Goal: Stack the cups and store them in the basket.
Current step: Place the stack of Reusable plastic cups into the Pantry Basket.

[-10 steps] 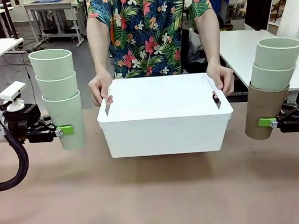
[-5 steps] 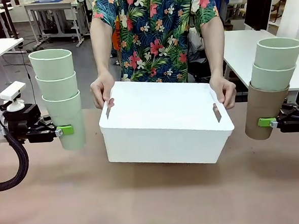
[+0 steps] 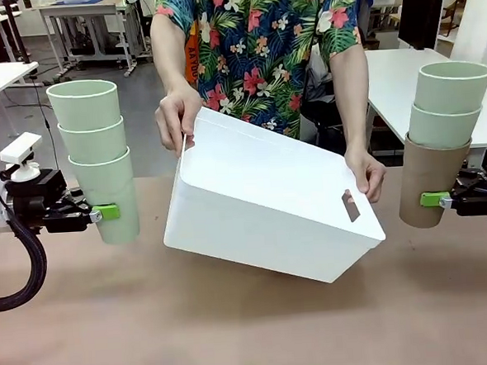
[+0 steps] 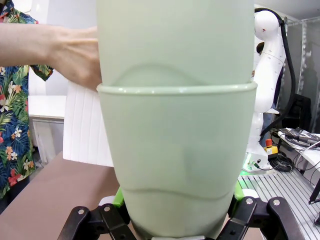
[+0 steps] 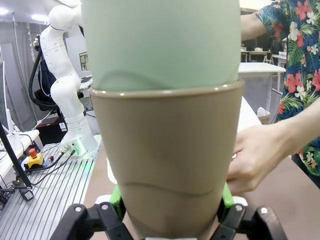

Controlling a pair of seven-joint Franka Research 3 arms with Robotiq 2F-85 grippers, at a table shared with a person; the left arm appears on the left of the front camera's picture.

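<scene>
Green-padded fingers [image 3: 106,211] around matte tapered cups [image 3: 100,158] (smooth white basket [image 3: 261,206] aslant)

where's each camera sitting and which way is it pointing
Front view: fixed on the robot's side, facing across the table at the person holding the basket tilted; left hand and right hand at the edges.
Left wrist view: on the left wrist, looking along its black fingers at the green cup stack.
Right wrist view: on the right wrist, looking along its black fingers at the brown-bottomed stack.
Shared: both wrist views catch one of the person's hands beside the stack.
</scene>
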